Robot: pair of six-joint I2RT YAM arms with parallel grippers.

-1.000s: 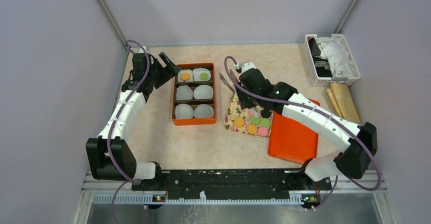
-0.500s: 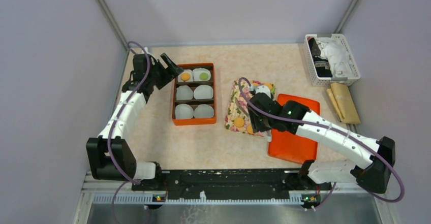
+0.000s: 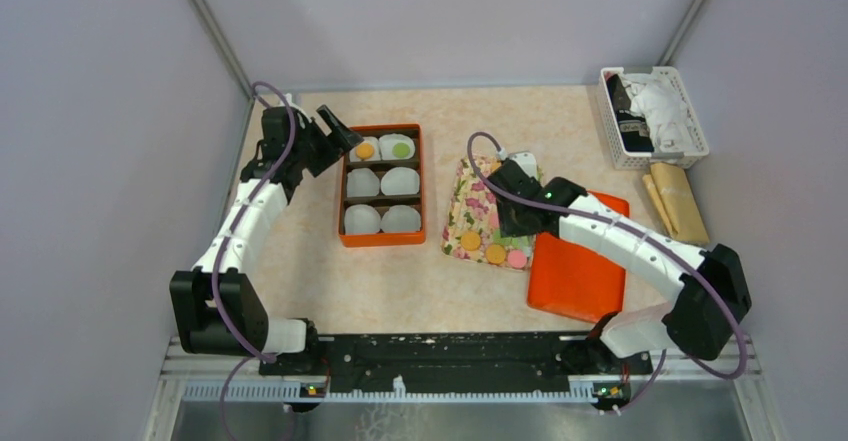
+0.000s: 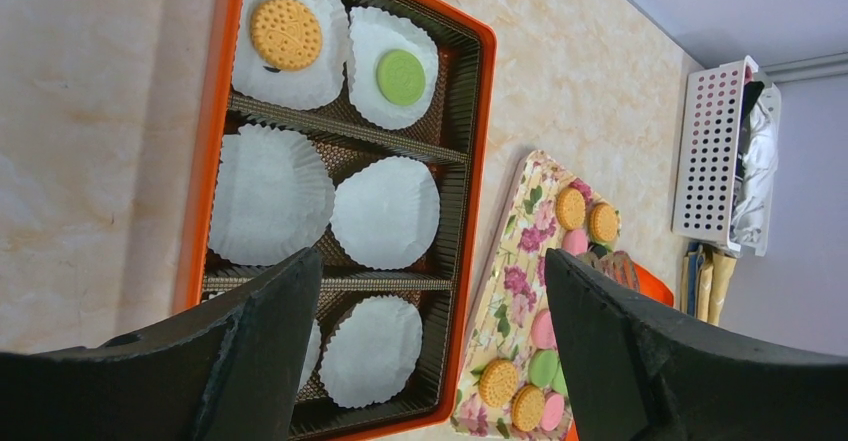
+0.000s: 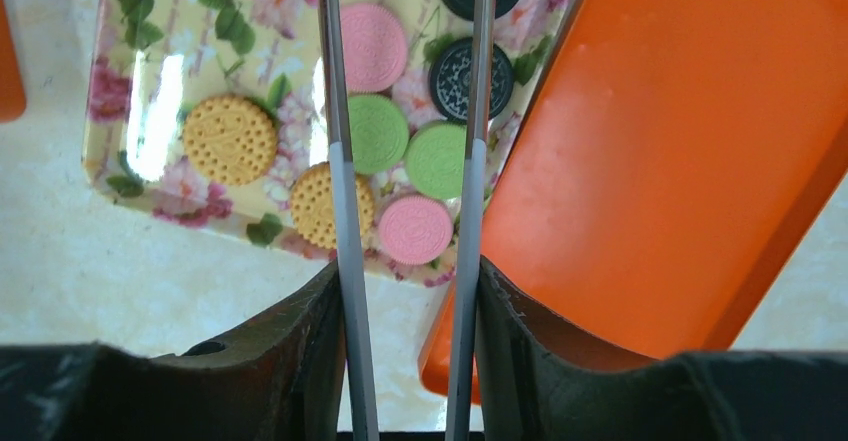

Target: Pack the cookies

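Cookies (image 5: 378,133) were small flat discs: the orange ones dotted like biscuits, the black ones embossed, the pink and green ones plain. Most lay on a floral tray (image 5: 150,61) in the middle of the bench (image 3: 330,281), just left of an orange lid (image 5: 680,141). At the tray's near end the right wrist view showed two orange, two green, two pink and two black. Two more sat in the far row of an orange box (image 4: 205,161) to the left of the tray, one orange and one green, each in its own white paper cup (image 4: 370,36).

The right arm's jaws gripped thin metal tongs (image 5: 342,211). The tong arms stood apart over the tray, with a green cookie and a pink one between them. The left arm's jaws stood wide open, holding nothing, at the box's far left corner.

From above, the right arm covered the middle of the tray and the tongs. In the wrist view the tong tips ran off the top edge, so I could not tell whether they touched a cookie, and the farthest black cookie was cut off. The left jaws hid parts of the box's near cups.
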